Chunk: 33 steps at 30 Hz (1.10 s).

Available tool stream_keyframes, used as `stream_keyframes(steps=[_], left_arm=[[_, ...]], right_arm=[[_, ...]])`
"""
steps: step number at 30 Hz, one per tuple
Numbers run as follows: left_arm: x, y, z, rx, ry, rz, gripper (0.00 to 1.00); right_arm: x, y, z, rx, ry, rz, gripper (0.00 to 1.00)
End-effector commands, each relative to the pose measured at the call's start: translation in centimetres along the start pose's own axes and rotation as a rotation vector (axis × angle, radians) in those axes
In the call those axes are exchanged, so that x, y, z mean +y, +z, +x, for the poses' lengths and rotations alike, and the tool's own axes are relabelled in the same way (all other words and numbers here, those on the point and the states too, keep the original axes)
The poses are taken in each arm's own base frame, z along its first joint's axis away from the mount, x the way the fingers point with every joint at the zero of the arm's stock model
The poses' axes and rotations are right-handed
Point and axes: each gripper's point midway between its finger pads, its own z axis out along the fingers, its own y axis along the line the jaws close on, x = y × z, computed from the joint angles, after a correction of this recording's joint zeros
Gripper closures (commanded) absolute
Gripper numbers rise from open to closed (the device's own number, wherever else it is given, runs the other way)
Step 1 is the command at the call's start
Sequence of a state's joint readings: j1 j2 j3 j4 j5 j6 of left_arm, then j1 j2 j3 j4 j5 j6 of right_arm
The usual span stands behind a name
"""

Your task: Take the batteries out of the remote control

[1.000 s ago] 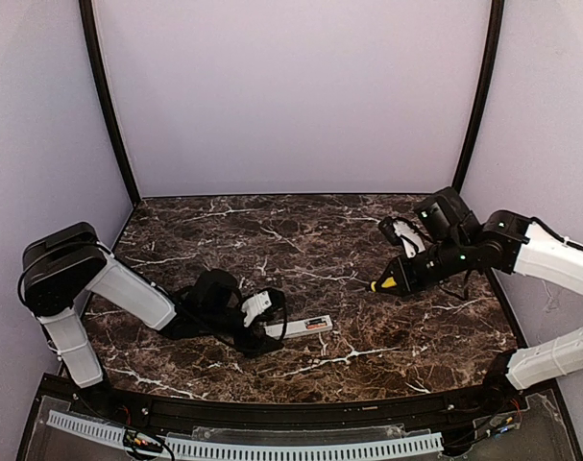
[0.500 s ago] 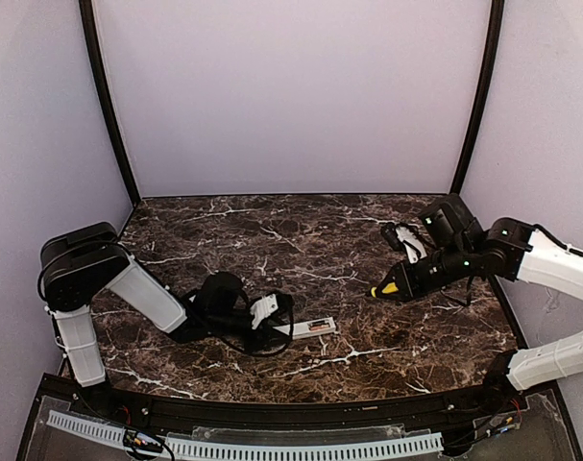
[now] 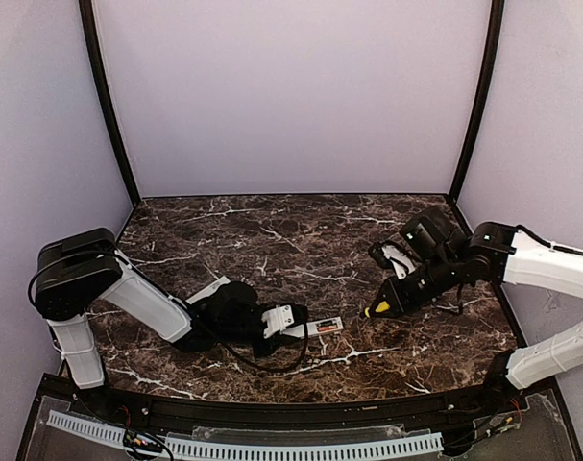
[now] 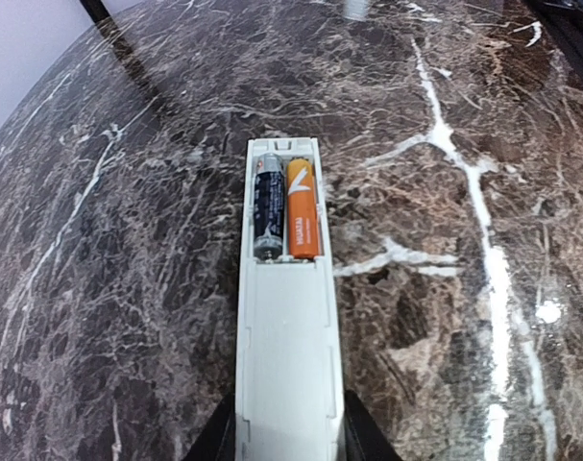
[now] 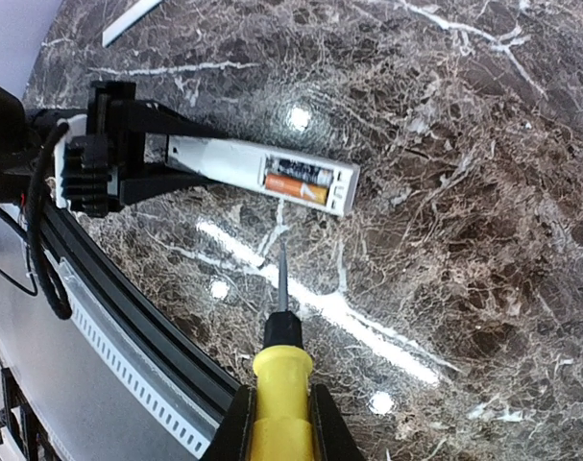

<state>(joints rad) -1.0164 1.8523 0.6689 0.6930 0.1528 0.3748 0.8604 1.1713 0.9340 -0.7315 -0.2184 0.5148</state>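
The remote control (image 4: pixel 286 346) lies flat on the marble, its battery bay open at the far end. In the bay sit two batteries side by side, an orange one (image 4: pixel 303 221) and a dark one (image 4: pixel 268 216). My left gripper (image 3: pixel 275 322) is shut on the remote's (image 3: pixel 317 327) near end, a finger on each long side. My right gripper (image 5: pixel 279 418) is shut on a yellow-handled screwdriver (image 5: pixel 282 370). Its thin metal tip (image 5: pixel 282 274) hangs a short way off the remote (image 5: pixel 243 163), pointing at the orange battery (image 5: pixel 296 187). In the top view the screwdriver (image 3: pixel 377 307) is just right of the remote.
A thin whitish cover strip (image 3: pixel 207 289) lies on the table behind the left arm and shows again in the right wrist view (image 5: pixel 130 21). The table's black front edge (image 5: pixel 128 317) and a perforated rail run close below the screwdriver.
My left gripper has shut on the remote's near end while that arm stretched to the right. My right gripper has carried the screwdriver down and left, toward the remote's open end.
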Motion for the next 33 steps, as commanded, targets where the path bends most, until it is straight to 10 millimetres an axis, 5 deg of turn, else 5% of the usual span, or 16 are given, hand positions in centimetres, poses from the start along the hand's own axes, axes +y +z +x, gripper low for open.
stream_keyframes(steps=[1,33], left_arm=[[1.9,-0.7,-0.8,0.015,0.07,-0.118,1.0],[1.8,-0.7,0.2,0.07,0.098,-0.132,1.0]], right_arm=[[0.6,0.4,0.4,0.03,0.017,0.046,1.0],[0.4,5.1,-4.1,-0.047,-0.014,0.185,1.0]])
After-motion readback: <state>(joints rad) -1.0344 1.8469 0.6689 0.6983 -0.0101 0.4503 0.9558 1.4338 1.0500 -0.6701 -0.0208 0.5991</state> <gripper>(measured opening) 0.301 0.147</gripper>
